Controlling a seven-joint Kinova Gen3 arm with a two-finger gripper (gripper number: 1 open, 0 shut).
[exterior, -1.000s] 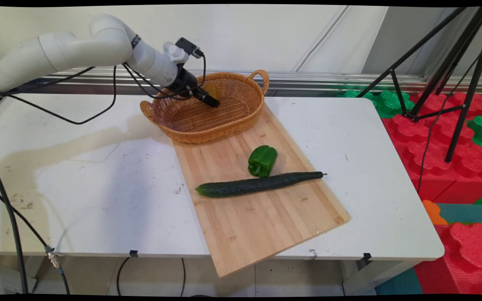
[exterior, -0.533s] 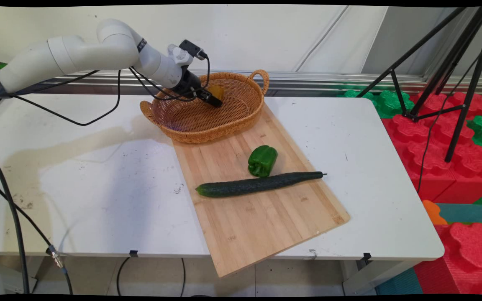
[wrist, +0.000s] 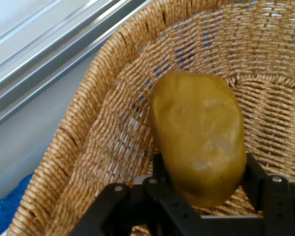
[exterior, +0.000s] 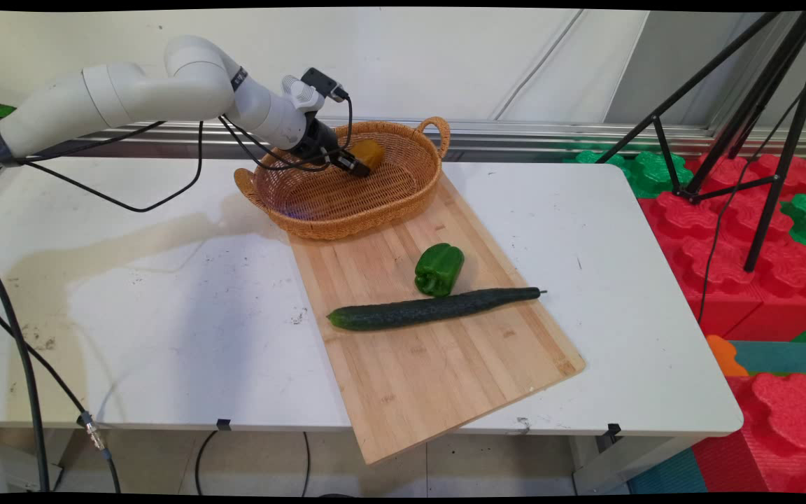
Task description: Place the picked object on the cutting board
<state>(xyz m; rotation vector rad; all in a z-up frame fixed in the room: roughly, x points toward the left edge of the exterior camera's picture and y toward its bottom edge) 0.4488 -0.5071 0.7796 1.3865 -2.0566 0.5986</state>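
Between the black two-finger gripper's [wrist: 201,189] fingers sat a yellow-brown potato-like lump [wrist: 199,135], clamped, long axis pointing up-frame inside the woven wicker basket [wrist: 108,123].

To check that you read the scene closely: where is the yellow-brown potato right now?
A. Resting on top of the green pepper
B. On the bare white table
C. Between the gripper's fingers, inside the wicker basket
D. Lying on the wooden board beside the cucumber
C: the gripper clasps the potato over the basket.
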